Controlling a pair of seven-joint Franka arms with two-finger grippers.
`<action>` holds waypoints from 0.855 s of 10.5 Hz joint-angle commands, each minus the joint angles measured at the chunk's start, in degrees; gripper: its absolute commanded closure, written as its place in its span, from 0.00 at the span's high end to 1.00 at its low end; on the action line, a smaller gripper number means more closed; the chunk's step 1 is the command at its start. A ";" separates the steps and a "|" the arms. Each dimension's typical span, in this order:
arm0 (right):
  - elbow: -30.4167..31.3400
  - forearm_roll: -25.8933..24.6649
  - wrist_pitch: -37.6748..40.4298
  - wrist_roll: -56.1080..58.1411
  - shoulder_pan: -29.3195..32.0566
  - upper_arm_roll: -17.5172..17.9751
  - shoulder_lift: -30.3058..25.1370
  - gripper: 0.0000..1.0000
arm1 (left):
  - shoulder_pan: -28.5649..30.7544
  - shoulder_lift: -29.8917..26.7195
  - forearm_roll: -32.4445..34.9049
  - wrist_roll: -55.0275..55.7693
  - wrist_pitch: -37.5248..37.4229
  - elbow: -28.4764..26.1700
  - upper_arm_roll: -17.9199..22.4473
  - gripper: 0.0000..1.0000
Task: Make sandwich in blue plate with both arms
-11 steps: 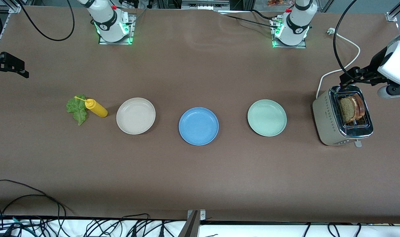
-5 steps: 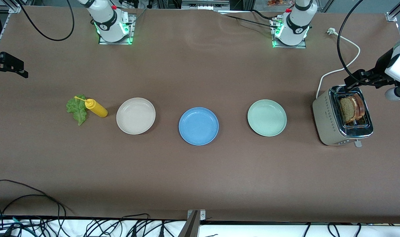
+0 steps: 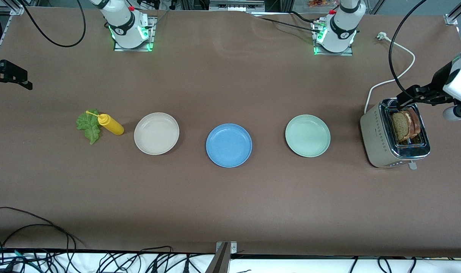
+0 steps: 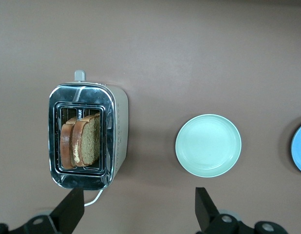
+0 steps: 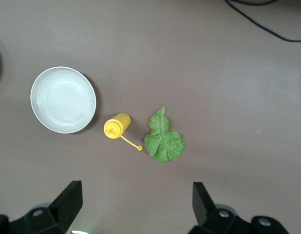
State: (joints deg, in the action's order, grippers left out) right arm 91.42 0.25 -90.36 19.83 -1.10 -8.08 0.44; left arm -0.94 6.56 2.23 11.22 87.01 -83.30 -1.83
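Note:
The blue plate (image 3: 229,145) lies empty at the table's middle; its edge shows in the left wrist view (image 4: 300,153). Two brown bread slices (image 3: 405,123) stand in the toaster (image 3: 399,132) at the left arm's end, also in the left wrist view (image 4: 82,144). A green lettuce leaf (image 3: 88,125) lies on the table at the right arm's end, seen in the right wrist view too (image 5: 162,139). My left gripper (image 3: 405,99) (image 4: 138,212) is open and empty over the toaster's farther end. My right gripper (image 3: 11,86) (image 5: 136,204) is open and empty, waiting over the table near the lettuce.
A yellow squeeze bottle (image 3: 111,124) lies beside the lettuce. A beige plate (image 3: 156,133) and a pale green plate (image 3: 307,135) flank the blue plate, both empty. The toaster's white cord (image 3: 389,81) runs to its plug on the table.
My left gripper has shifted slightly and come down closer to the toaster's farther end. The right arm and the objects have not moved.

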 commanded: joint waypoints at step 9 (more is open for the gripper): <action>-1.15 1.07 1.24 0.56 0.22 -0.45 0.00 1.00 | 5.60 -0.76 1.82 -0.05 12.38 -15.57 -0.37 1.00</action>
State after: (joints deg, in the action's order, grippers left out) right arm 91.38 0.25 -90.36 19.83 -1.08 -8.33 0.43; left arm 3.48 6.66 2.38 11.19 95.73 -94.73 -1.66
